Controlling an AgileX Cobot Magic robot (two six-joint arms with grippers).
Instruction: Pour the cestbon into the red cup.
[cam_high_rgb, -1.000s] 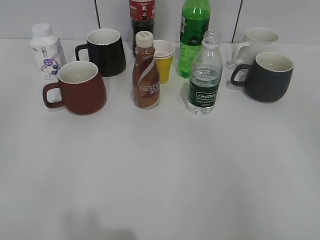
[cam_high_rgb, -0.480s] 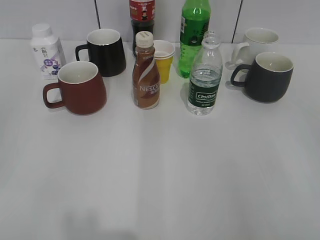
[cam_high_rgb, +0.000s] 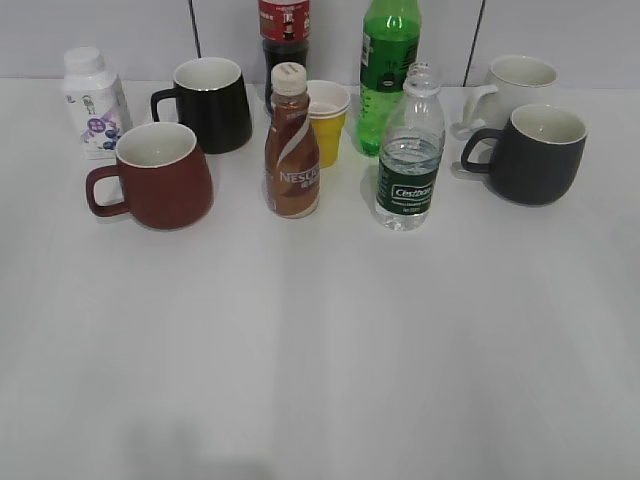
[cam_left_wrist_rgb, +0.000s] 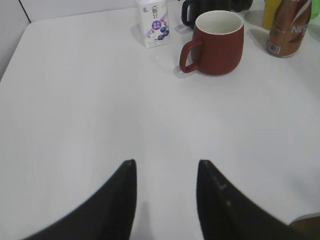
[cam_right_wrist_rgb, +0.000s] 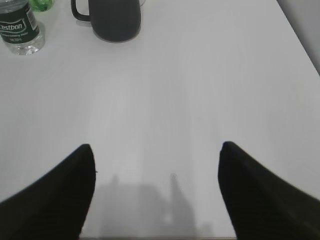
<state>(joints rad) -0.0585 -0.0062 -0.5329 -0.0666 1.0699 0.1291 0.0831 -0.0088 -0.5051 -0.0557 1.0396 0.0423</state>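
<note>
The cestbon (cam_high_rgb: 410, 150) is a small clear uncapped bottle with a dark green label. It stands upright right of the middle and shows at the top left of the right wrist view (cam_right_wrist_rgb: 19, 27). The red cup (cam_high_rgb: 160, 177) stands upright at the left with its handle to the left. It also shows in the left wrist view (cam_left_wrist_rgb: 216, 44). My left gripper (cam_left_wrist_rgb: 166, 162) is open and empty over bare table, well short of the cup. My right gripper (cam_right_wrist_rgb: 156, 146) is open wide and empty, far from the bottle. Neither gripper shows in the exterior view.
A brown Nescafe bottle (cam_high_rgb: 291, 145), a yellow paper cup (cam_high_rgb: 326, 120), a black mug (cam_high_rgb: 210, 102), a green soda bottle (cam_high_rgb: 388, 70), a dark cola bottle (cam_high_rgb: 284, 35) and a white milk bottle (cam_high_rgb: 93, 102) stand in the back rows. A dark grey mug (cam_high_rgb: 536, 152) and a white mug (cam_high_rgb: 515, 85) stand at the right.
</note>
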